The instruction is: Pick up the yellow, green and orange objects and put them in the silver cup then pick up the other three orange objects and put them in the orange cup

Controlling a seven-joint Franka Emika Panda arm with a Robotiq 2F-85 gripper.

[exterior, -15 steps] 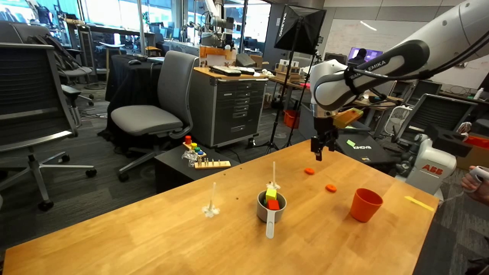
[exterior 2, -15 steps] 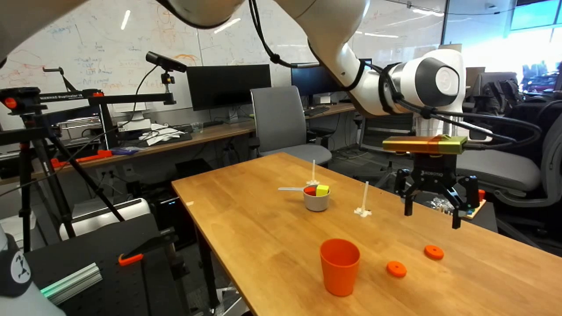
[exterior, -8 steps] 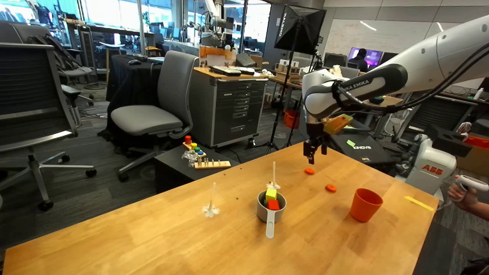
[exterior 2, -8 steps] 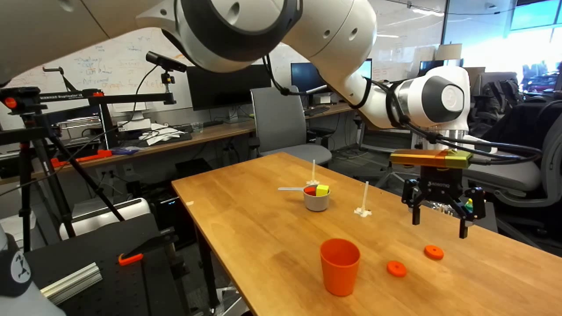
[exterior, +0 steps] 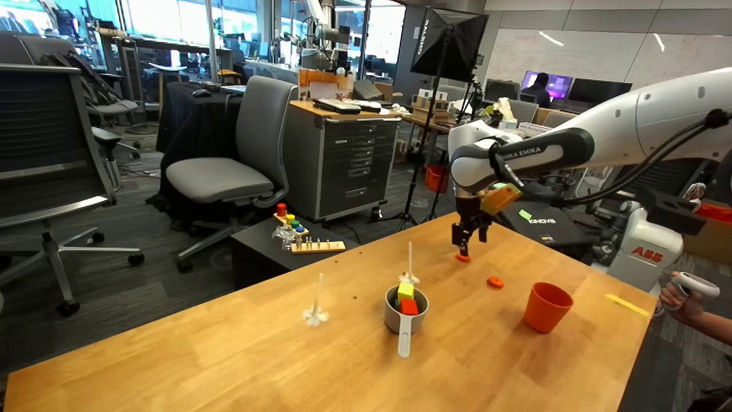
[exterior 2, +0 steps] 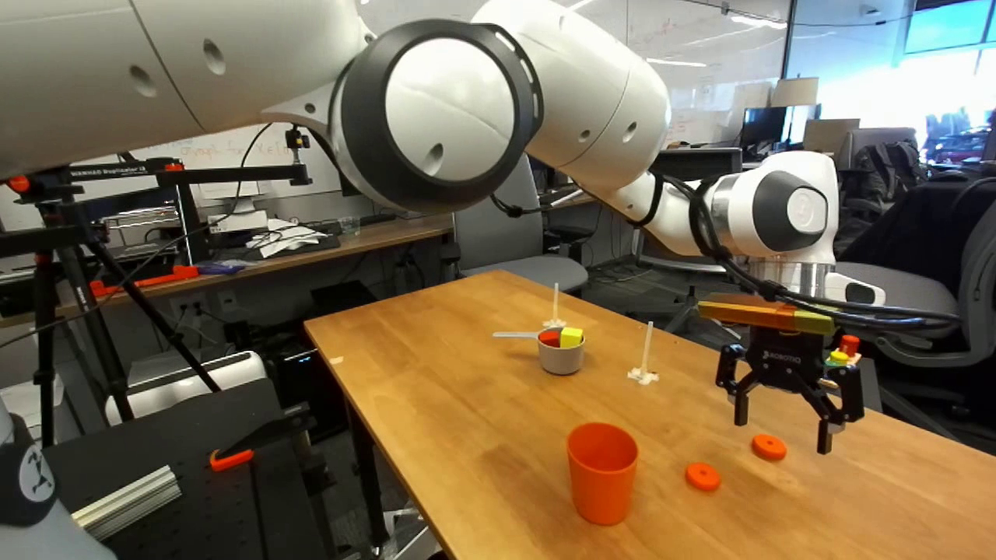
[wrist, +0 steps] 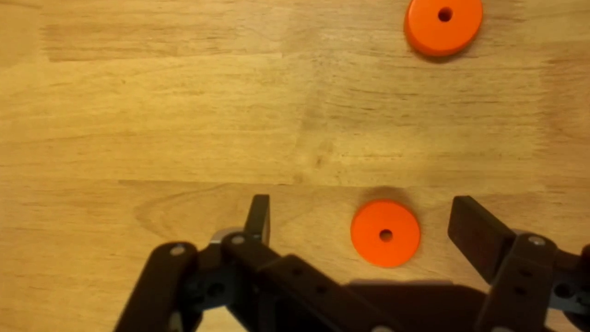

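Black two-finger gripper empty over orange plastic-looking disc
Wide, likely for straddling it near wooden table edge

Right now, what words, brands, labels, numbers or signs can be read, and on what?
"ABB": second robot
"KINOVA": black case
"EMIKA": arm; the word before it is partly covered
"ROBOTIQ": gripper
"Duplicator": black bar; its other lettering is blurred
Too small or blurred: lettering on the softbox and whiteboard
Numbers: none clear
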